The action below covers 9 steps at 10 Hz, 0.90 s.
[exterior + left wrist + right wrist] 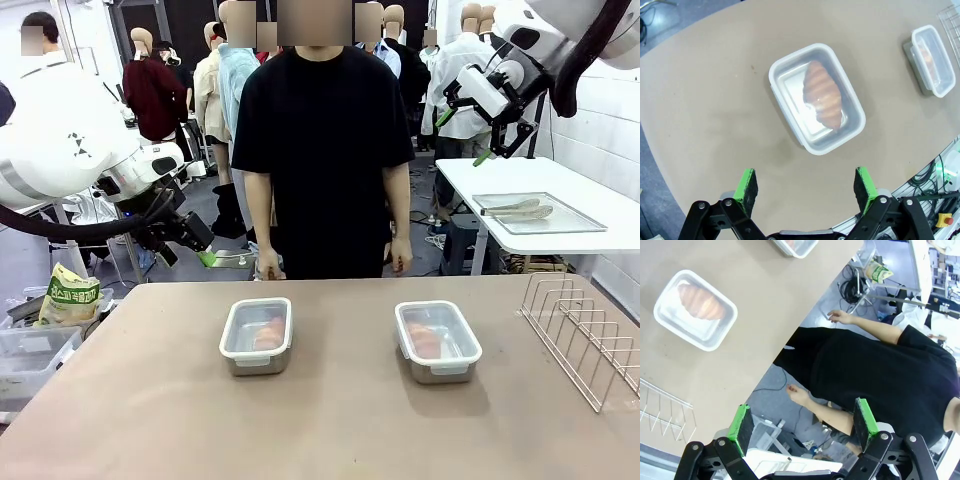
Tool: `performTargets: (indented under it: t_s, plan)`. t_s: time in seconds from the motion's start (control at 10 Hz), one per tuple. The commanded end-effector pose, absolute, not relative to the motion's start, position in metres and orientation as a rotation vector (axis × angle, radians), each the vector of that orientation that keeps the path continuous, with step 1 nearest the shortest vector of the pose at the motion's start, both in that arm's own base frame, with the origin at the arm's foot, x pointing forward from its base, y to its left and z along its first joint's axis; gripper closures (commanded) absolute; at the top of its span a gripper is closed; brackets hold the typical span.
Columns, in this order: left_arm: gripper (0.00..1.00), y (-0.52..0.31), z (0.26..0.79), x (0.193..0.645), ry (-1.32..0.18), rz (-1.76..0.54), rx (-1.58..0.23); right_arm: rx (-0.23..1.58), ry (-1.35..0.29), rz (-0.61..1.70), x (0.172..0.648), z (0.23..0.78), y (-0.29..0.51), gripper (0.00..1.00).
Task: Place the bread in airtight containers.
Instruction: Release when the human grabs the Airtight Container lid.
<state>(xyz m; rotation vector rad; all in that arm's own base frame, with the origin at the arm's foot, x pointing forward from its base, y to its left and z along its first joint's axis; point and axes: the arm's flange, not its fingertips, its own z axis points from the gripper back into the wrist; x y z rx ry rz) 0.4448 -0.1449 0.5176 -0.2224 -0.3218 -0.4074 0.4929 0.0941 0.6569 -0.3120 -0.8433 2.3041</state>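
Two steel containers stand on the brown table, each with a clear white-rimmed lid on top and a golden croissant inside. The left container (pixel 256 335) (pixel 816 97) holds one croissant (pixel 823 94); the right container (pixel 437 341) (pixel 695 308) holds the other croissant (pixel 701 301). My left gripper (pixel 190 240) (pixel 806 187) hovers open and high off the table's left end. My right gripper (pixel 465 135) (pixel 803 426) is raised open at the upper right, well above the table.
A person in a black shirt (pixel 322 150) stands at the far edge with hands (pixel 841 316) down. A wire rack (pixel 585 335) sits at the table's right. A side table with a steel tray (pixel 538 212) is behind. Plastic boxes (pixel 30 355) stand at left.
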Motion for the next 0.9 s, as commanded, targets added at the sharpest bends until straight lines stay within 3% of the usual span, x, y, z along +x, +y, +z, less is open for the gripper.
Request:
performTargets:
  t_s: [0.0,0.8]
  plan:
    - [0.00,-0.1444,0.5189,0.4453,-0.325,-0.406,-0.222,-0.318,-0.859,2.289,0.4937,0.6536,0.0950,0.00]
    - [0.00,-0.1444,0.5189,0.4453,-0.325,-0.406,-0.222,-0.318,-0.859,2.289,0.4937,0.6536,0.0950,0.00]
